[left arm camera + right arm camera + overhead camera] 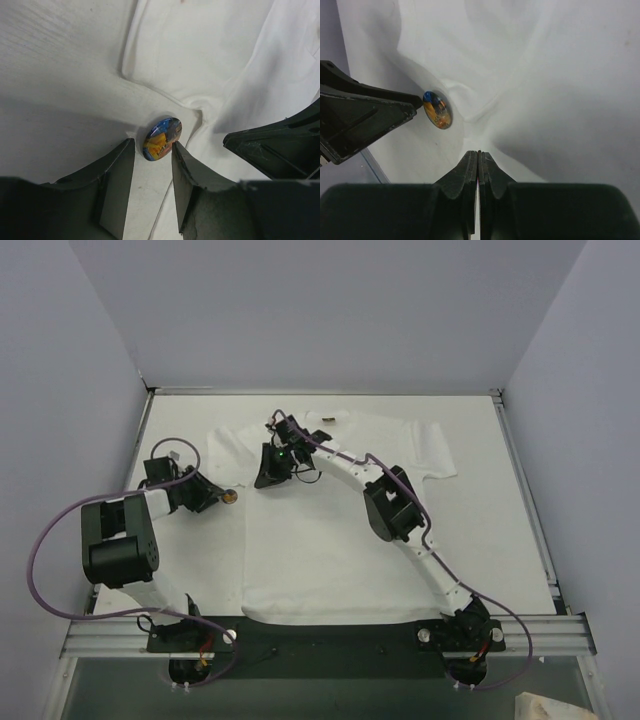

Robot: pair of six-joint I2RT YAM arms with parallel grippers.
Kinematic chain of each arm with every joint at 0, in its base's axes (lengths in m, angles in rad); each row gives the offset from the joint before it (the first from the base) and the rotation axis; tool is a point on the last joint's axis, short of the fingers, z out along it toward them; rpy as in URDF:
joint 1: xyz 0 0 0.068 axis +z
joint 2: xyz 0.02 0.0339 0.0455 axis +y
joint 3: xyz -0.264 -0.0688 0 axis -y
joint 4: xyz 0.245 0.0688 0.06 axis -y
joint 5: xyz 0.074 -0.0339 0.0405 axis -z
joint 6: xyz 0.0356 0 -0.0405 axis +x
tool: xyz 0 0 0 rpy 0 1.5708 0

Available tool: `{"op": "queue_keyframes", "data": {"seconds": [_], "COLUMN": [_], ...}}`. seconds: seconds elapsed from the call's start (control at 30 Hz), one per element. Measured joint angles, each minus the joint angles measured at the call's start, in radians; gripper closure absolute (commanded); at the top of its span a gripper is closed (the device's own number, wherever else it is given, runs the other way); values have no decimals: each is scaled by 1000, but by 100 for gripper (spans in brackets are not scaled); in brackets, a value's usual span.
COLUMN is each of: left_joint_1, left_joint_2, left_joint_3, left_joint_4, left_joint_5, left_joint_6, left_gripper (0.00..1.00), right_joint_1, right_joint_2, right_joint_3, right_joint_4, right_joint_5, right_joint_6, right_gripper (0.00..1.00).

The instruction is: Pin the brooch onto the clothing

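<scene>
L gripper [153, 144] half-spread, tips flanking brooch [163, 137] beside T-shirt [70, 75], R gripper [478, 153] clamped tight on T-shirt fold

Both arms, the left arm [120, 545] and the right arm [345, 470], are showing white link shells between chunky black joint housings. Purple cables [32, 560] are looping along each. The left gripper [153, 145] is wearing dark matte wedge-shaped fingers [117, 185] — scuffed at the edges.

blocked: right arm [400, 505] across clothing [300, 560] | right hand [478, 156] crowds brooch [437, 110] | free: clothing's middle
</scene>
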Motion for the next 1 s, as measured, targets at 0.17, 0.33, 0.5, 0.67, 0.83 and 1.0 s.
{"op": "queue_keyframes", "data": {"seconds": [0.17,0.33,0.5,0.67,0.83,1.0], "left_joint_1": [-7,-29,-42,-48,-50,-51], "left_joint_2": [24,51,72,73,74,74], "left_joint_3": [29,85,120,128,130,132], "left_joint_4": [-5,-51,-78,-95,-100,-106], "left_joint_5": [-5,-33,-40,-48,-52,-54], "left_joint_6": [1,21,39,51,61,66], "left_gripper": [55,55,56,57,58,58], "right_joint_1": [-3,0,23,50,55,40], "right_joint_2": [50,94,124,129,129,127], "right_joint_3": [11,42,73,72,56,42], "right_joint_4": [98,163,208,235,261,277], "right_joint_5": [-19,-51,-55,-57,-60,-61], "right_joint_6": [46,92,105,106,106,126], "right_gripper": [100,100,100,100,100,100]}}
